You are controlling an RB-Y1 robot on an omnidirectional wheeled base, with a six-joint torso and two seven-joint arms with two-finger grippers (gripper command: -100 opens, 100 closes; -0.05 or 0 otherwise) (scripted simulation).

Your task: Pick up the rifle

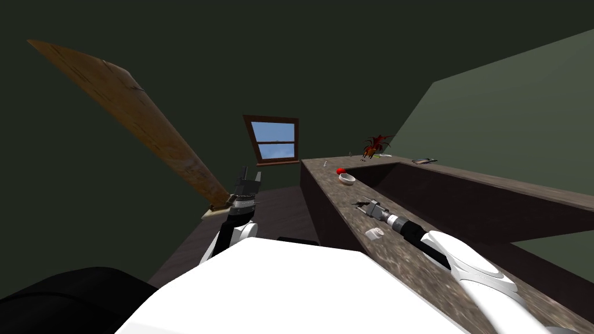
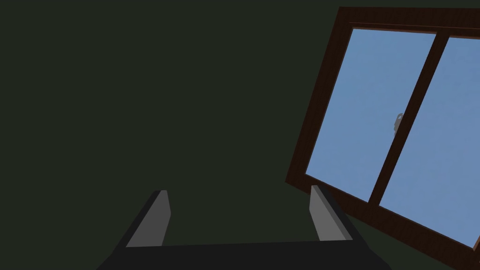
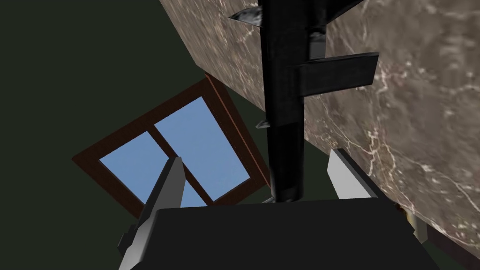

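Observation:
The rifle (image 3: 285,117) is a slim black piece lying on a mottled brown stone counter (image 3: 412,117). In the right wrist view it runs straight out from the gripper body, between the two fingers and touching neither. My right gripper (image 3: 255,155) is open around it. In the head view the rifle (image 1: 361,203) shows as a small dark shape at the tip of my right gripper (image 1: 368,206), low over the counter (image 1: 342,226). My left gripper (image 1: 248,178) is raised beside the counter's end, and its fingers (image 2: 159,215) stand open with nothing between them.
On the counter beyond the rifle sit a white bowl (image 1: 347,179) and a red object (image 1: 340,171); a small white item (image 1: 375,232) lies nearer me. A red spiky thing (image 1: 376,145) stands at the far corner. A long wooden board (image 1: 145,127) slants at the left.

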